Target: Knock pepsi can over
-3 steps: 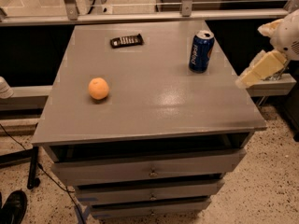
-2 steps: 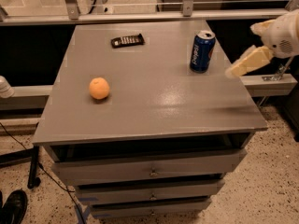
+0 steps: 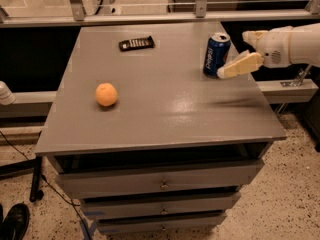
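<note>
- Your can point(image 3: 216, 54) stands upright at the back right of the table top, close to the right edge. Blue side with white lettering faces the camera, silver top showing.
- Your gripper point(image 3: 234, 54) is just to the right of the can, coming in from the right edge of the view on a white arm point(image 3: 295, 45).
- The fingers are spread apart and hold nothing. The lower finger point(image 3: 240, 65) slants down and left, and its tip meets the can's lower right side in the picture. You cannot tell from here whether it actually touches. The upper finger point(image 3: 254, 35) sits higher, to the right of the can's top and apart from it.
- The table point(image 3: 165, 114) is grey, with a sheen in front of the can.
- An orange point(image 3: 106, 94) sits on the left half of the top, well apart from the can.
- A flat black snack bar lies near the back edge, left of the can and apart from it.
- Below the top you have a stack of drawers point(image 3: 162, 180) with small knobs.
- A metal rail point(image 3: 150, 18) runs behind the table.
- Speckled floor, with a black shoe point(image 3: 12, 224) at the lower left corner.
</note>
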Action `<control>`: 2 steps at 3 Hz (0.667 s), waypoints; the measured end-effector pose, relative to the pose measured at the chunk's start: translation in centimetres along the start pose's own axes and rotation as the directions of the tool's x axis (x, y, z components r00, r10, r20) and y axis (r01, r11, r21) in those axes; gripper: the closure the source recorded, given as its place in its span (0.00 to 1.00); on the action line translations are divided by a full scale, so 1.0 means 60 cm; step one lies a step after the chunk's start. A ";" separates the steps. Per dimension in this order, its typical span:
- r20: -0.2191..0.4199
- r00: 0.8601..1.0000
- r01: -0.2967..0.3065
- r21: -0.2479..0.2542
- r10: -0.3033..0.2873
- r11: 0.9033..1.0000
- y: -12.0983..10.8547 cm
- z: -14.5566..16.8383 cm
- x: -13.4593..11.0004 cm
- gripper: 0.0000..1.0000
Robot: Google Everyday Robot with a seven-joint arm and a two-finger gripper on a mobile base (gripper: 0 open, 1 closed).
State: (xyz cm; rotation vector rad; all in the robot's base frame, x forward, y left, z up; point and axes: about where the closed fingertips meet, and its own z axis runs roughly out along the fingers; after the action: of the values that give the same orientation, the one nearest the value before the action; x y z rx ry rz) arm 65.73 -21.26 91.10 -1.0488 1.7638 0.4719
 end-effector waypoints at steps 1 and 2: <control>0.120 0.992 -0.029 -0.053 0.035 0.998 0.004 0.049 -0.012 0.00; 0.221 0.973 -0.043 -0.113 0.067 0.993 0.017 0.072 -0.040 0.00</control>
State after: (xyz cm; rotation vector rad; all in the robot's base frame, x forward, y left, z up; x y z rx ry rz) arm 67.60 -16.54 91.21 -0.9815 1.5831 0.7001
